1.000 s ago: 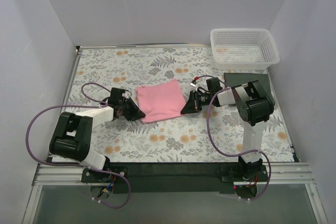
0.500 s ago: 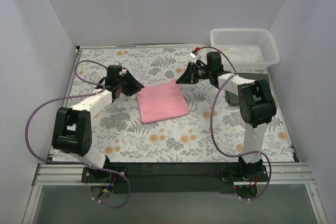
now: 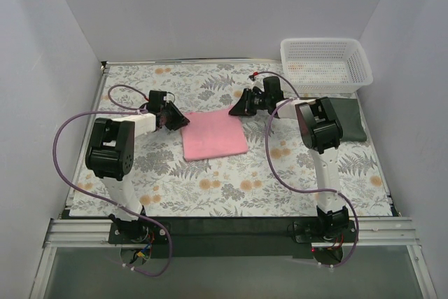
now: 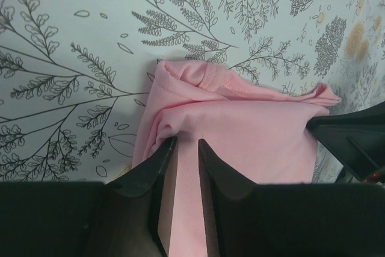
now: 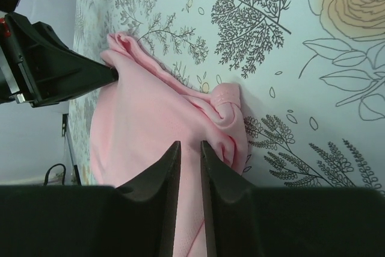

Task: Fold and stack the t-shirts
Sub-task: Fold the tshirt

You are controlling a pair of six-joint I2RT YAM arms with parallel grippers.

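Observation:
The light pink t-shirt lies folded as a rectangle on the middle of the floral cloth. My left gripper is at its far left corner and my right gripper at its far right corner. In the left wrist view the jaws stand nearly shut, with pink cloth bunched at the tips. The right wrist view shows the same: jaws narrow on the pink cloth. The dark green t-shirt lies folded flat at the right, partly behind the right arm.
A white mesh basket stands at the back right corner. White walls close in the left, back and right sides. The floral table cloth covers the table. Purple cables loop beside both arms.
Both grippers have moved from the pink t-shirt's near sides to its far corners. The right arm has swung partly off the dark green t-shirt, which now shows more.

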